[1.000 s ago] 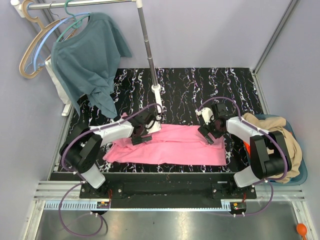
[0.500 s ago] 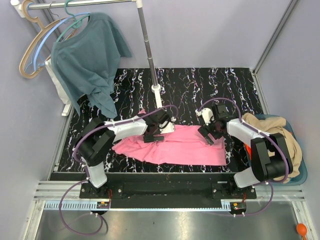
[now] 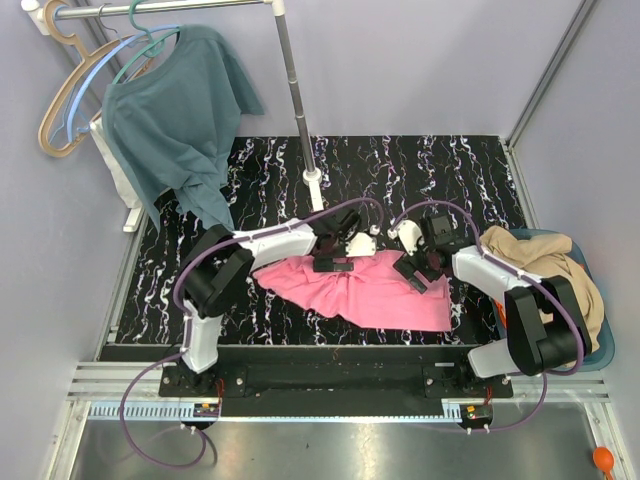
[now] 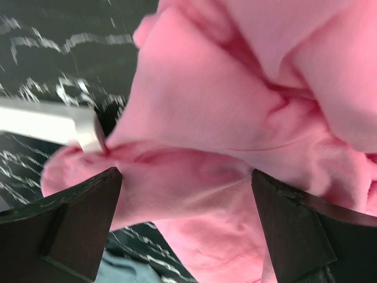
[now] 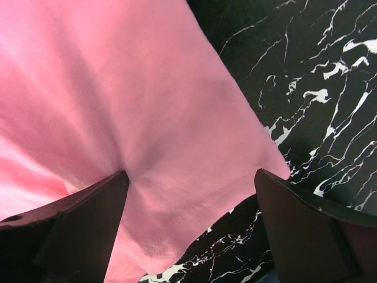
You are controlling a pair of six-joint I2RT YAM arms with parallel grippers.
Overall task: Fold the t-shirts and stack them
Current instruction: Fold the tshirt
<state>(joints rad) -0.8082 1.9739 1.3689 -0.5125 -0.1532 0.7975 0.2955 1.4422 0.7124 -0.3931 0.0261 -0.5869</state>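
Left gripper [image 3: 331, 264], right gripper [image 3: 416, 271]: both spread wide over one pink tee [image 3: 372, 295]. Wrist views: creases up close. From above: one tan tee [image 3: 545, 260], one teal shirt [image 3: 175, 120].

Robot test cell in a laboratory, as you see it from above. Plain lilac walls [image 3: 430, 60] enclose a black marbled table [image 3: 420, 170]. An aluminium rail [image 3: 300, 385] and looped purple cables [image 3: 150, 420] lie on your side of both grippers. Beyond the fingers [image 4: 65, 230] of the left gripper [image 3: 333, 264] stands a clothes rail [image 3: 293, 90] with hangers [image 3: 62, 100]. A blue bin [image 3: 598, 352] sits to the right of the right gripper [image 3: 415, 272].
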